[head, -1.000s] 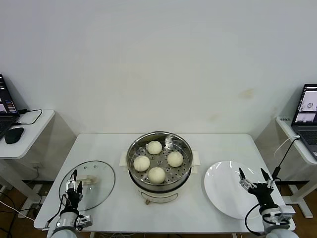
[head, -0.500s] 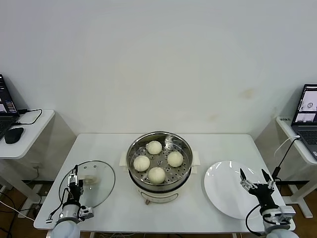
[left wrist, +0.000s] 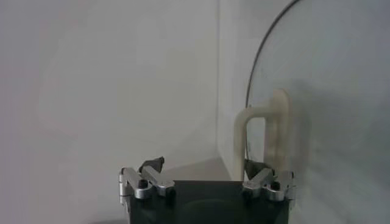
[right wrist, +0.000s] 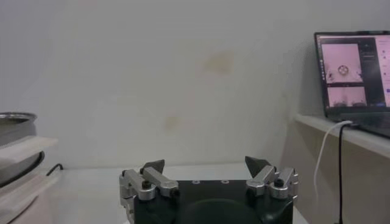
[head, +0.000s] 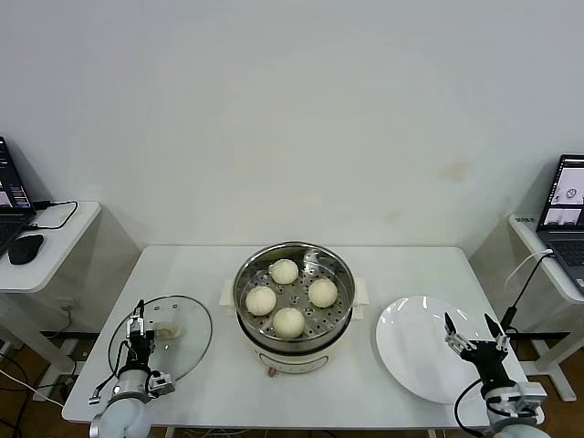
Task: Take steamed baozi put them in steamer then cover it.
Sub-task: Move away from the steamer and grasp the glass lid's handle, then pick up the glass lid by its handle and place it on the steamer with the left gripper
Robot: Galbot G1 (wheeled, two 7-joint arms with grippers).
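Several cream-white baozi (head: pixel 288 322) lie on the perforated tray inside the shiny steamer (head: pixel 245 278) at the table's middle. The cover (head: pixel 187 342), a clear glass lid, lies flat on the table left of the steamer. Its cream handle (head: pixel 166 326) also shows in the left wrist view, where the handle (left wrist: pixel 268 137) stands just beyond one fingertip. My left gripper (head: pixel 139 330) hovers open over the lid's near left part, holding nothing; in its own view the left gripper (left wrist: pixel 204 165) is empty. My right gripper (head: pixel 467 321) hangs open and empty over the plate's right side.
A flat white plate (head: pixel 411 351) lies right of the steamer. Side tables flank the main table: the left one (head: pixel 55 251) carries a mouse and a laptop, the right one a laptop (right wrist: pixel 356 67) with a cable. The steamer's rim (right wrist: pixel 15 119) shows in the right wrist view.
My left gripper has moved up over the lid toward its handle. The right gripper has drifted slightly back toward the table's front edge. Baozi, steamer and lid stay put.
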